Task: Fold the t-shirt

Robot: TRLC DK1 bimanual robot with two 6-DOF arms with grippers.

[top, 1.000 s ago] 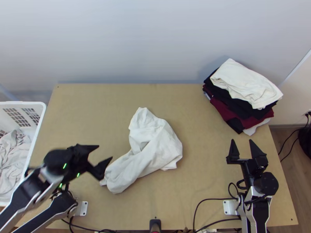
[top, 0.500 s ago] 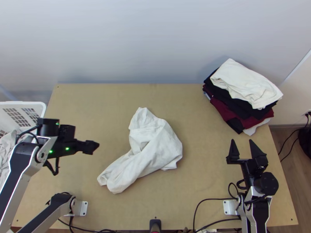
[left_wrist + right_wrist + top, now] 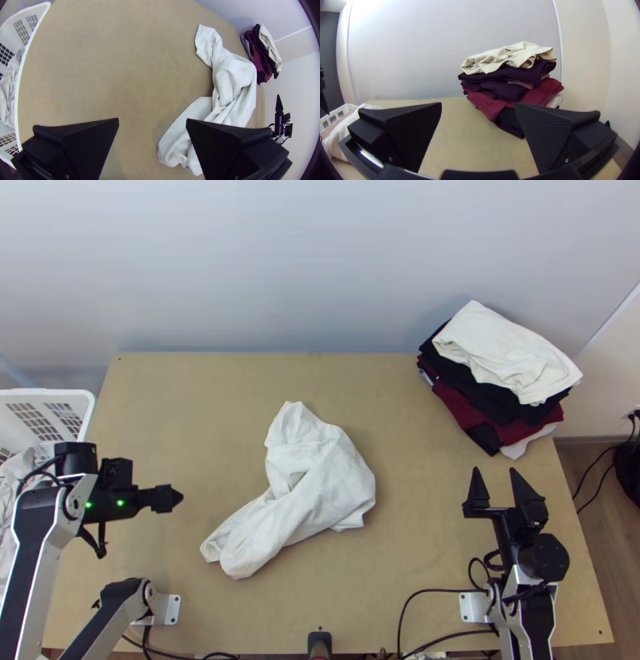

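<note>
One white t-shirt lies bunched and twisted near the middle of a light wooden table, a narrow end trailing towards the near left, another end pointing to the far side, and a broad rumpled part towards the right. The left gripper is well apart from the shirt, over the table's left side near a white laundry basket; its two black fingers are spread with nothing between them. The right gripper is at the table's right side, also with its fingers apart and empty, facing a stack of folded clothes

The step in hand looks to be opening the shirt out flat, since no fold can come out neat from this heap. To do it well, the left gripper would best pinch a single loose edge at the trailing end, not a thick wad, while the right gripper takes the broad part. Lifting and drawing the two holds apart should ease out the twist; a low, slow lay-down would then keep the cloth smooth. Layers caught together are the main risk, as they would leave a sleeve or hem trapped inside. Folding looks not yet begun
</note>
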